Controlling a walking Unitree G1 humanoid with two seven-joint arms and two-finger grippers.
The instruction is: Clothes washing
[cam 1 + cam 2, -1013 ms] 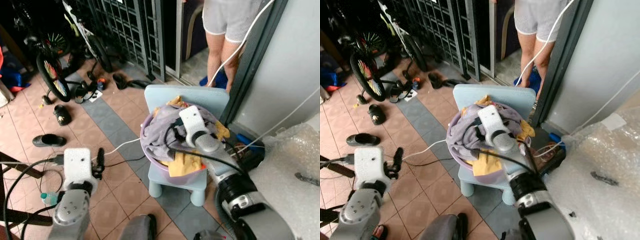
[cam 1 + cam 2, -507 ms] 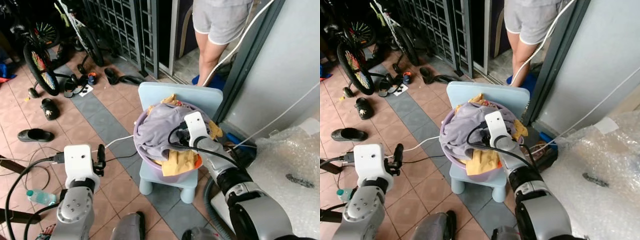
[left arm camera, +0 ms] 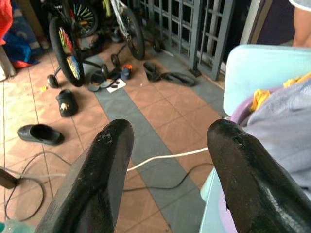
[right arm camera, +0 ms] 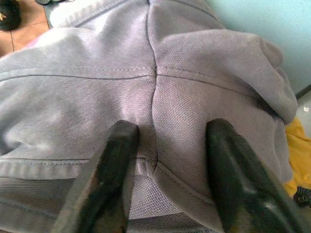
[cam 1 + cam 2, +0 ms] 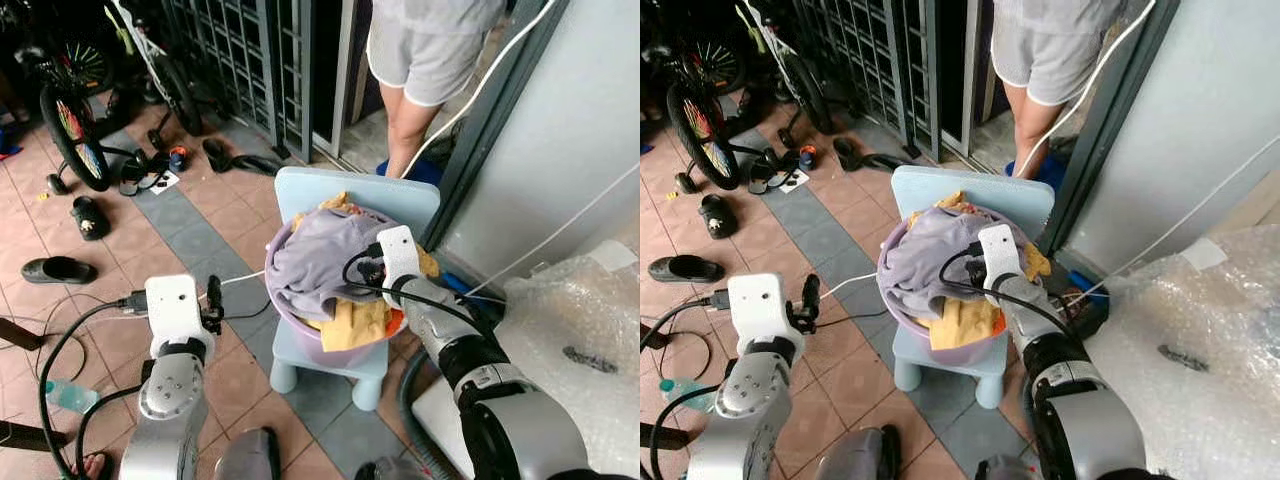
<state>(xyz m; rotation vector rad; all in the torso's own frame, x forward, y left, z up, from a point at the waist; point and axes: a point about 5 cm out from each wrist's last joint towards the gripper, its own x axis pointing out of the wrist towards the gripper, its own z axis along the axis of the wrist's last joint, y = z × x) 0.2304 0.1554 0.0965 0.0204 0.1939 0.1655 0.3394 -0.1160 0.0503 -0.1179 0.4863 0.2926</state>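
Right end effector (image 4: 163, 160) spread, pressing into grey garment (image 4: 146, 87) in basin (image 5: 300, 335). Left end effector (image 3: 170, 160) spread, hovering beside chair (image 5: 330, 190).

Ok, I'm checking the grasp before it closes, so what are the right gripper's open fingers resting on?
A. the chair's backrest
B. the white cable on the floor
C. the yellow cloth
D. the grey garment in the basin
D: in the right wrist view the right gripper has its two black fingers spread and pressed onto the grey garment, which lies heaped in the purple basin on the light blue chair.
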